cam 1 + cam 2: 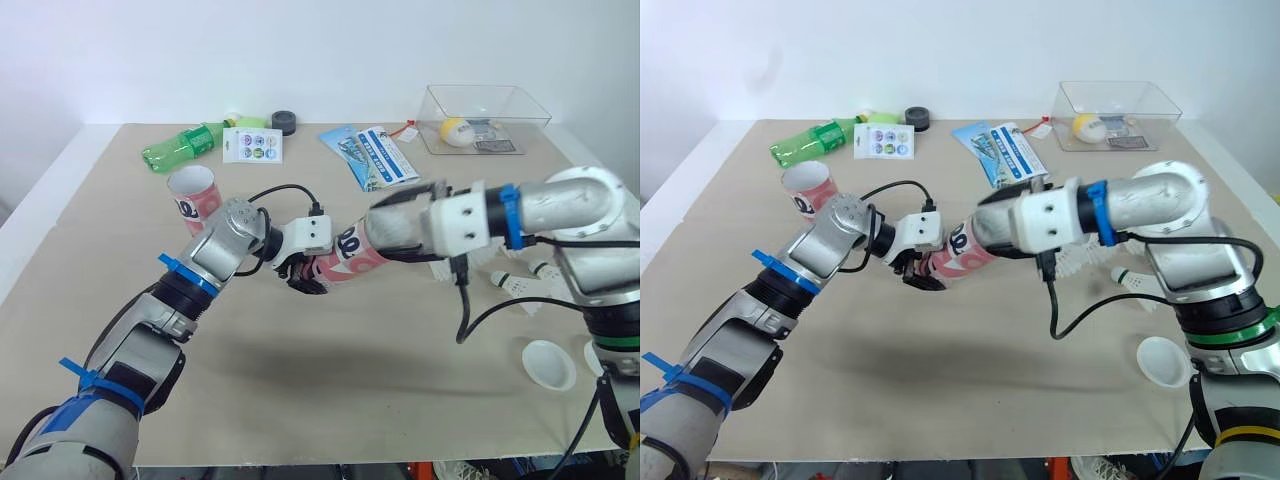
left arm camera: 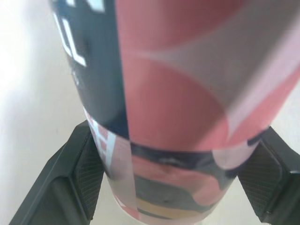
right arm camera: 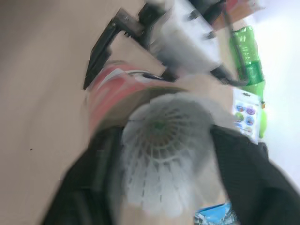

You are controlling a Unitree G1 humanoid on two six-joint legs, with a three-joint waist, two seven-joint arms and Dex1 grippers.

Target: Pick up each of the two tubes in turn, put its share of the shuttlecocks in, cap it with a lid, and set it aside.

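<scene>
A red and pink tube (image 1: pixel 345 255) is held tilted above the middle of the table, with my left gripper (image 1: pixel 300 275) shut on its lower end. The left wrist view shows the tube (image 2: pixel 178 93) clamped between both pads (image 2: pixel 86 173). My right gripper (image 3: pixel 164 154) is opening around a white shuttlecock (image 3: pixel 164 140) right at the tube's open mouth (image 3: pixel 140 89). The second tube (image 1: pixel 190 195) stands upright and open at the far left. Loose shuttlecocks (image 1: pixel 515 283) lie on the table at the right. A white lid (image 1: pixel 549 364) rests near the front right edge.
A green bottle (image 1: pixel 185 145), a sticker card (image 1: pixel 252 146) and a black roll (image 1: pixel 284 122) lie at the back left. A blue brochure (image 1: pixel 370 155) lies at the back centre. A clear box (image 1: pixel 485 120) with a yellow ball stands at the back right.
</scene>
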